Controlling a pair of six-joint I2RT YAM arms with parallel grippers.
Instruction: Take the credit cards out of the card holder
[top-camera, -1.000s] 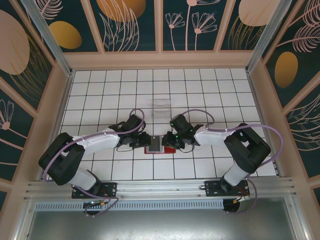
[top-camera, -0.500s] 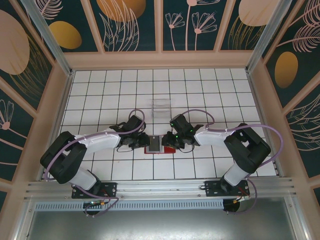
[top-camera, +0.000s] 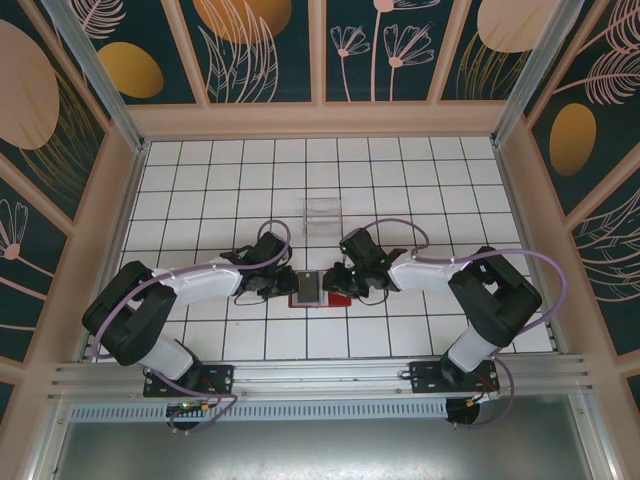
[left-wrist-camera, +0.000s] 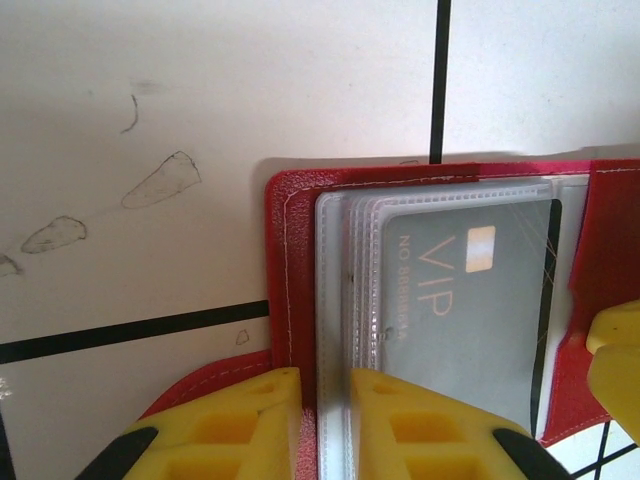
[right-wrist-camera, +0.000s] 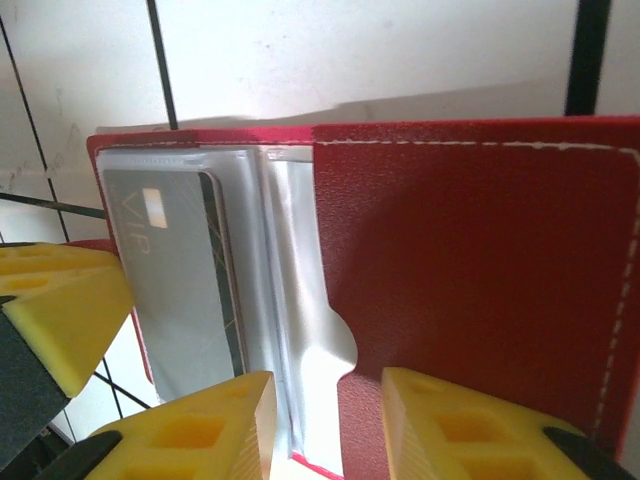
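the top external view is lit brightly and evenly from above, and only short, soft shadows are cast under the arms onto the white tiled table (top-camera: 200, 180). its outer edges are bent slightly by the wide lens. in the wrist views, glare is seen on the clear sleeves (right-wrist-camera: 290, 260) of the card holder (left-wrist-camera: 290, 260) (white streaks along the folds). the card (left-wrist-camera: 470, 300) is rendered sharp, while the yellow fingers (left-wrist-camera: 240, 420) are left soft at close range.
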